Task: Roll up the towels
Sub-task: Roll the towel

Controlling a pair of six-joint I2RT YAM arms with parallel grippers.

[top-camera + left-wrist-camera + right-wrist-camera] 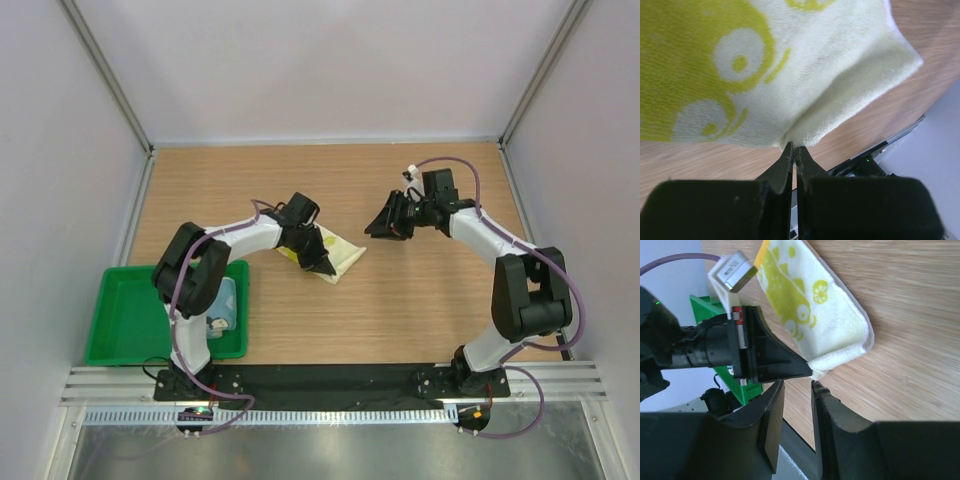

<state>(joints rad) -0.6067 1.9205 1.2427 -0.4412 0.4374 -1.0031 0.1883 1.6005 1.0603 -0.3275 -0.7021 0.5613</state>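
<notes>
**Top view.** A green tray (120, 320) at the near left of the bench (430, 300) holds a light-blue towel (231, 300), partly hidden by the left arm. The yellow towel (345, 254) lies folded mid-bench, outside the tray. The left hand (322, 262) is on it. The right hand (388, 222) is near, not touching.

**Left wrist view.** The fingers are pressed together, clamped on the yellow towel's folded corner. The towel carries a yellow-green ring print.

**Right wrist view.** The right fingers stand apart with nothing between them, facing the pinched corner. The tray is behind.

L fingers (784, 172) pinched, R fingers (772, 415) parted
</notes>
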